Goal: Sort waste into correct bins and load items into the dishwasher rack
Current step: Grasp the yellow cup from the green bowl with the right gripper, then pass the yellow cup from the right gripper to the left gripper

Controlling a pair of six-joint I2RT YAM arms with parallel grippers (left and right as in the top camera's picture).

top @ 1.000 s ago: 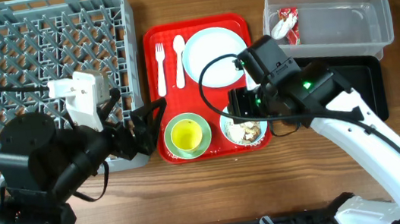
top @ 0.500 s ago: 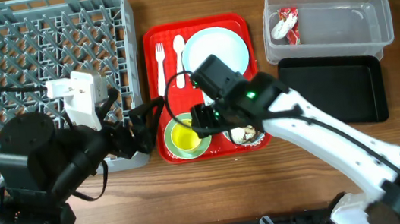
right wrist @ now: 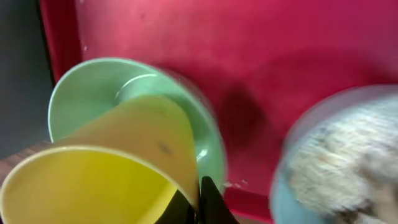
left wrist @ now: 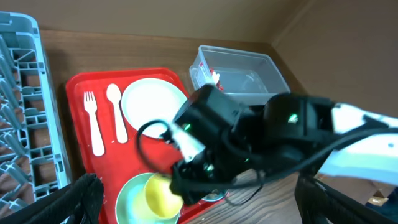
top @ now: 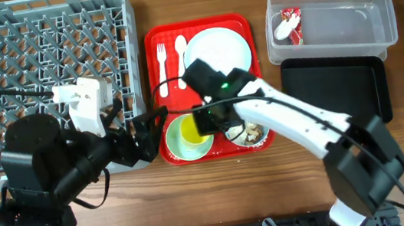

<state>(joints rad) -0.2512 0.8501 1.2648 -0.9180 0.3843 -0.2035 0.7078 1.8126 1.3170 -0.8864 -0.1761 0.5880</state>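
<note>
Honestly, my right tool (right wrist: 198, 200) pinches only the thin wall of the yellow cup (right wrist: 106, 168), tilted in the green bowl (right wrist: 87, 93) on the red tray (right wrist: 186, 37); a lift could let it swivel and drop.

Far half of flat red plastic tray (top: 199, 25) open from above: white plastic fork (top: 162, 68), white spoon (top: 180, 60) and pale blue round plate (top: 213, 50) uncovered. Near half blocked: white right arm (top: 287, 114) crosses it, right gripper (right wrist: 198, 202) pinching small yellow cup (top: 191, 133) at rim. Left gripper (top: 155, 128), jaws wide, crowds tray's left edge beside grey pegged plastic rack (top: 39, 40). Shallow black rectangular tray (top: 335, 93) at right partly covered by right arm.
</note>
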